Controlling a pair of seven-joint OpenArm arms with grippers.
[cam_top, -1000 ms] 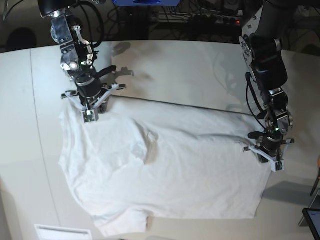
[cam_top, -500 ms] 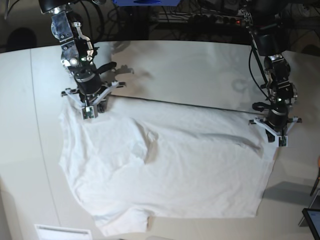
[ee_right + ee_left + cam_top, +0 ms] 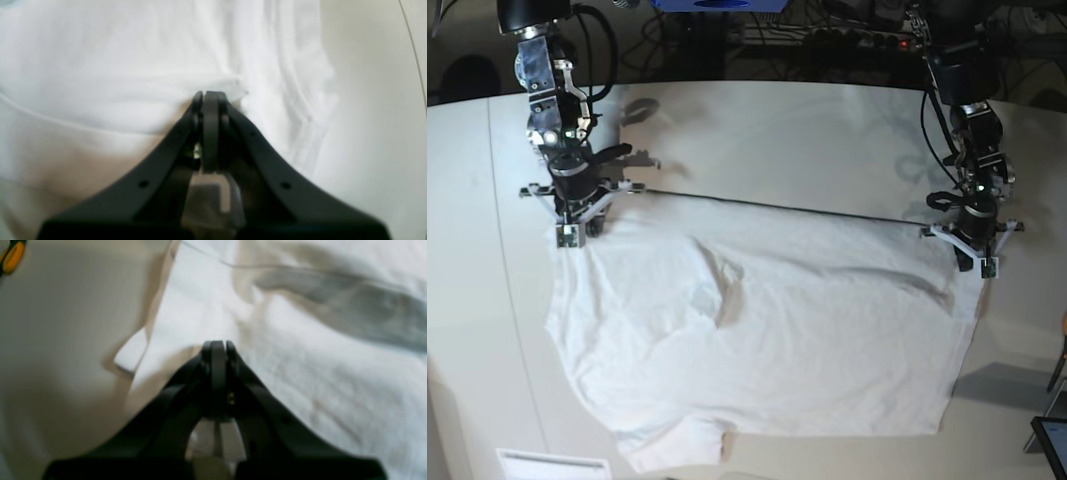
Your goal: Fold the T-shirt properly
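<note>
Grippers, left (image 3: 970,238) and right (image 3: 573,214), clamp the shirt (image 3: 767,340) edge taut; next we carry it forward evenly.

The white T-shirt (image 3: 757,340) lies spread across the pale surface (image 3: 777,130), its far edge drawn into a straight taut line between the two hands. The right hand (image 3: 572,222) is pinched on the shirt's far corner at the view's left; the left hand (image 3: 972,250) is pinched on the far corner at the view's right. A rumpled fold sits near the shirt's middle.
</note>
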